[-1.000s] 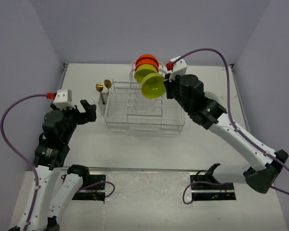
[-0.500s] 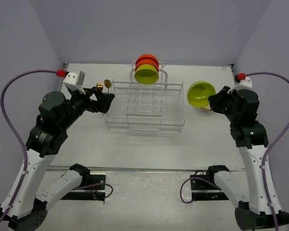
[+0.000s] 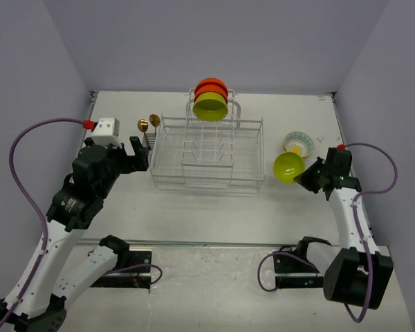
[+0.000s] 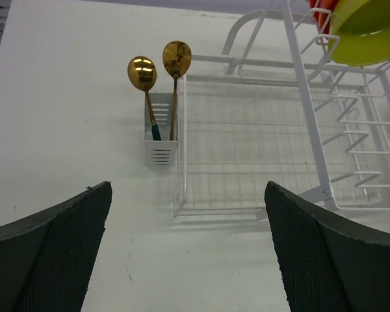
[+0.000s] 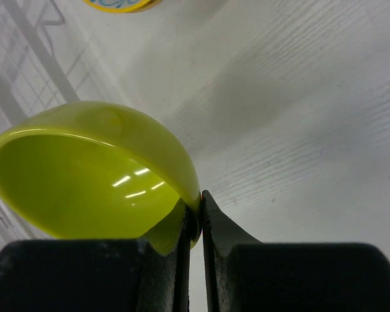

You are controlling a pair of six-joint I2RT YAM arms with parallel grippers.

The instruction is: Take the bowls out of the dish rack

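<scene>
pinching the rim of a green bowl (image 5: 91,175), the right hand (image 5: 195,214) has its fingers pressed together on the bowl's wall, one inside and one outside. the bowl hangs tilted on its side, low over the bench (image 3: 194,207), just right of the rack (image 3: 194,181) at its near right corner. whether its underside touches the bench i cannot tell. just beyond it, on the far side, a patterned bowl (image 3: 299,144) sits on the bench, apart from the held one.

at the far edge of the rack a second green bowl (image 3: 210,107) leans in front of two orange bowls (image 3: 211,86).

the left hand (image 4: 187,195) is spread wide and holds nothing. it sits at the rack's left end, facing the spoons (image 4: 159,65) in their caddy.

the step in hand looks like the set-down of the carried bowl. the next move calls for turning it level so it lands on its foot, lowering it short of the patterned bowl, and only then parting the fingers. three bowls wait in the rack, so the task seems about half done.
</scene>
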